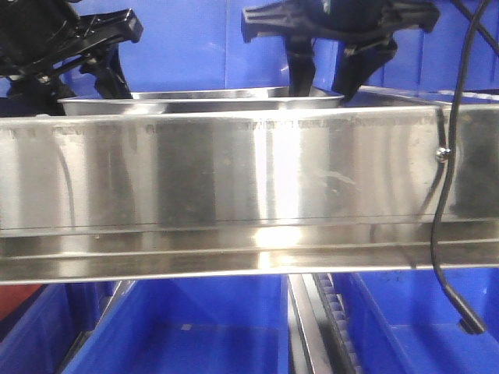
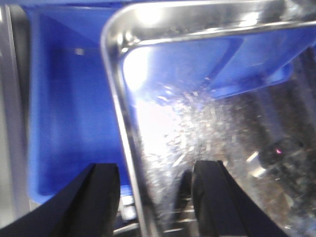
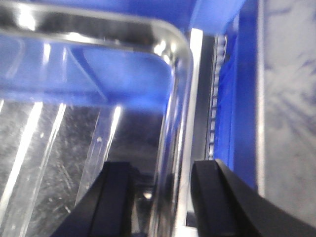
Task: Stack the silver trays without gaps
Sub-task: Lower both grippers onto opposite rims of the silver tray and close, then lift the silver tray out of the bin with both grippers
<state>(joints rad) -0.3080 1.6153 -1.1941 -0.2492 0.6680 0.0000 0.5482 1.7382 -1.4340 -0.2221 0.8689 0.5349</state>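
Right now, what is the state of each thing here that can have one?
silver tray: upright, empty as far as shows, one gripper at each end.
left gripper: open, jaws astride the tray's left rim.
right gripper: open, jaws astride the tray's right rim.
lower blue bins: empty where visible.
black cable: hanging loose in front of the steel rail.

long steel shelf rail with a screw, black cable across it, blue bins below
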